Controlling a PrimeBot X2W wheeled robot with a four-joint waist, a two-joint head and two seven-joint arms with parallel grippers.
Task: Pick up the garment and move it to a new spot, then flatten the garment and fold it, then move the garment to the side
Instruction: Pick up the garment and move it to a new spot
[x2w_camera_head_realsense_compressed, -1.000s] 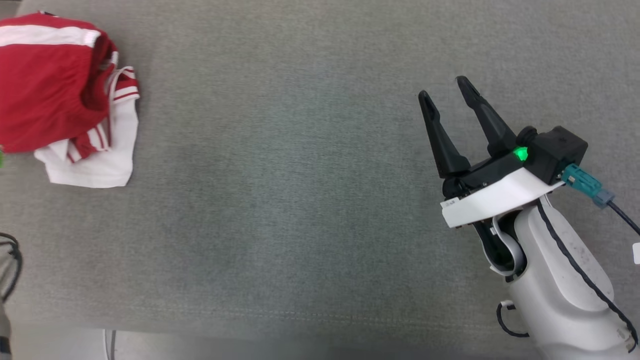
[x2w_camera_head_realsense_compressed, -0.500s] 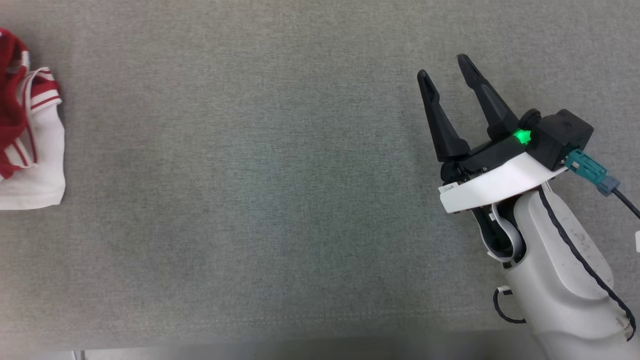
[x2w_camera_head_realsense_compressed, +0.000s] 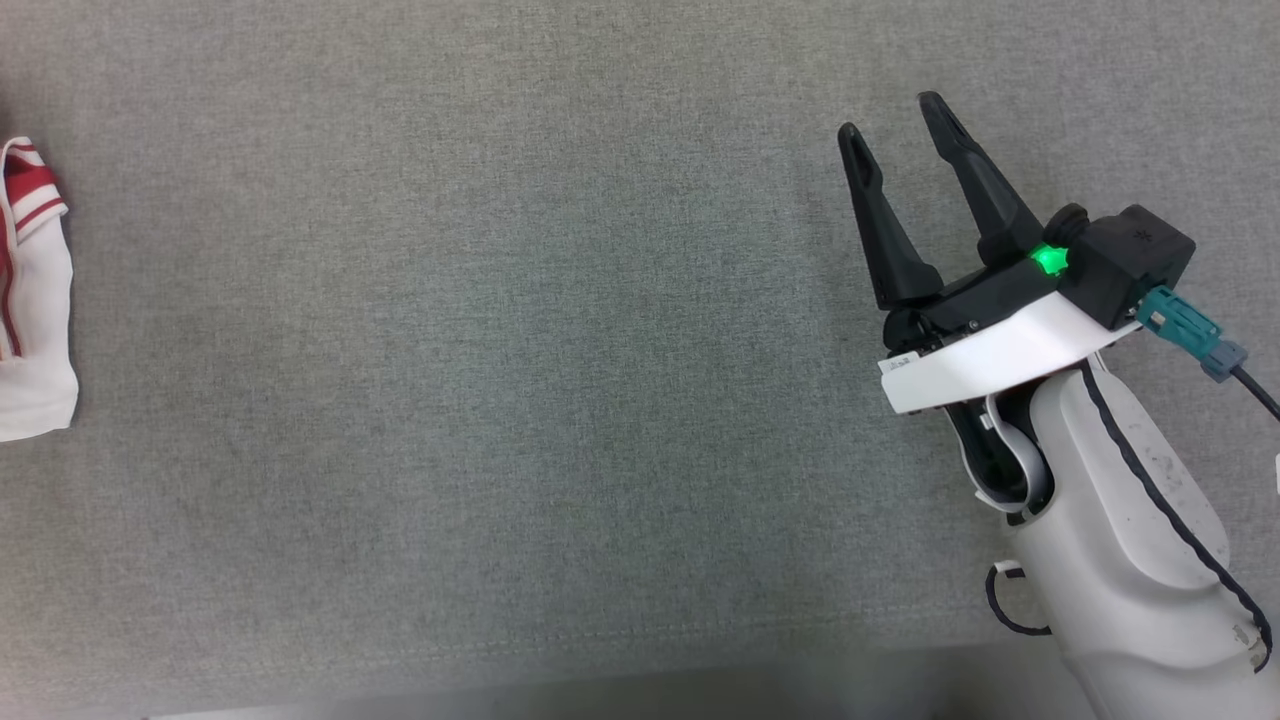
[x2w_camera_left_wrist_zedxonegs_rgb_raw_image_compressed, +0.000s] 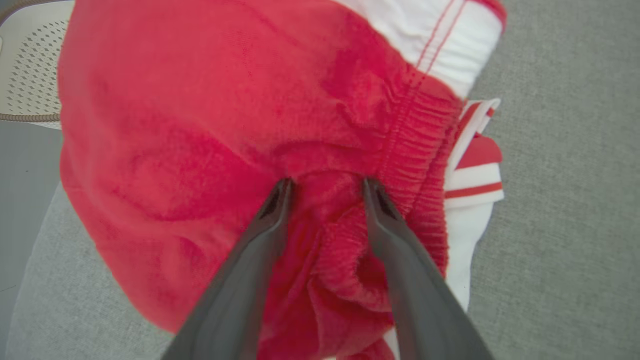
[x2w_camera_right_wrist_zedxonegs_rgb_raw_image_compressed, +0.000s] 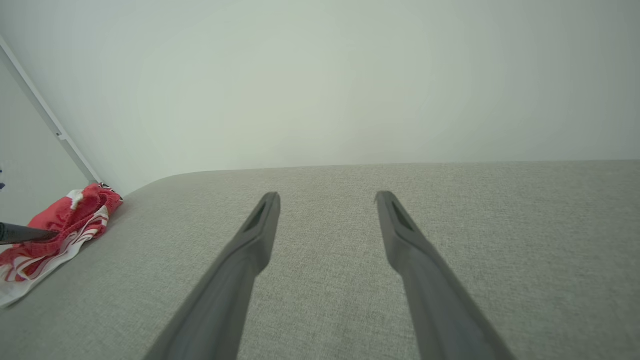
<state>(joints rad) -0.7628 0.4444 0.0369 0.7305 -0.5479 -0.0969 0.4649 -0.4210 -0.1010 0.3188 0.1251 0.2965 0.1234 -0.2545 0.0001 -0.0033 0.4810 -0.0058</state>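
Left claw (x2w_camera_left_wrist_zedxonegs_rgb_raw_image_compressed: 325, 185) spread astride a ridge of the red-and-white shorts (x2w_camera_left_wrist_zedxonegs_rgb_raw_image_compressed: 200, 125), crumpled at the bench's (x2w_camera_head_realsense_compressed: 500, 350) left edge: pinch that fold deep beside the waistband (x2w_camera_left_wrist_zedxonegs_rgb_raw_image_compressed: 415, 150) before you lift; right claw (x2w_camera_head_realsense_compressed: 889, 118) hangs spread, empty, well right.

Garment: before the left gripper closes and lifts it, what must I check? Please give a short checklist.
1. Fabric between the fingers of the left gripper: ok, a red fold of the garment bunches there.
2. Left jaws clamped: not ok, they stand apart.
3. White part caught too: cannot tell.
4. Right gripper out of the way: ok, open, apart from the garment.
5. Room on the grey surface: ok, bare cloth ahead of the right gripper.
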